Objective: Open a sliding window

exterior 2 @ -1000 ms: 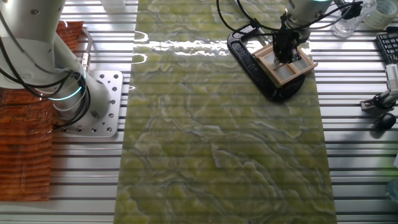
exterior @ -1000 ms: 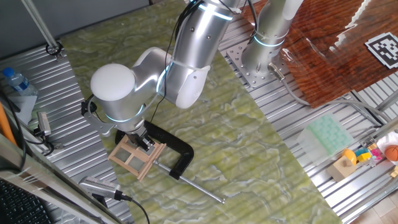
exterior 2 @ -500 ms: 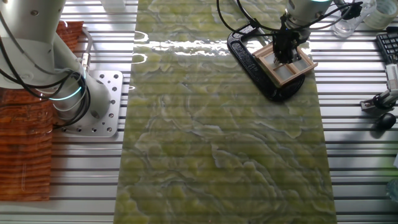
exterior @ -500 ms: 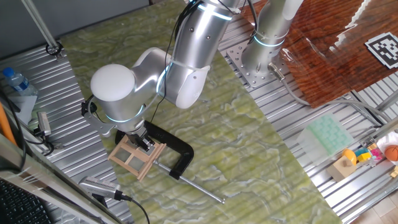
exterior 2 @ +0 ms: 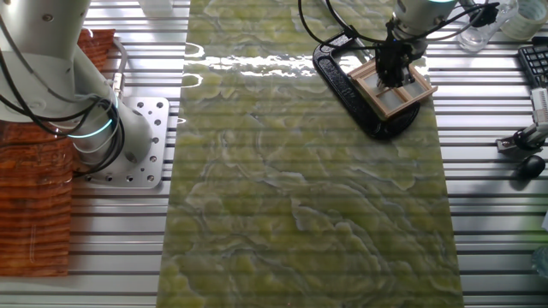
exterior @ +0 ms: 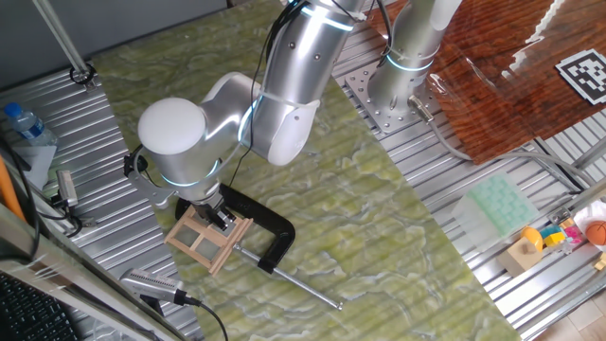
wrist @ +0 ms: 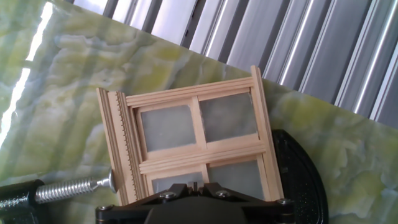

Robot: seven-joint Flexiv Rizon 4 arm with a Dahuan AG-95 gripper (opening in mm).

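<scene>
Touching sliding window (wrist: 199, 146) frame edge: jaws directly above.

Even, bright lighting is seen throughout; white glare is reflected off the mat (exterior 2: 248, 64); all views are sharp.

Hand (wrist: 198, 188) fingertips hidden behind its own body, sliding window (wrist: 193, 143) lower panes cut off, clamp (wrist: 298, 180) partly covered

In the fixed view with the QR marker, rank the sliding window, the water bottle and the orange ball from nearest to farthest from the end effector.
1. Sliding window: directly under the end effector.
2. Water bottle: far left edge, on the metal slats.
3. Orange ball: far right edge, among small toys.
</scene>
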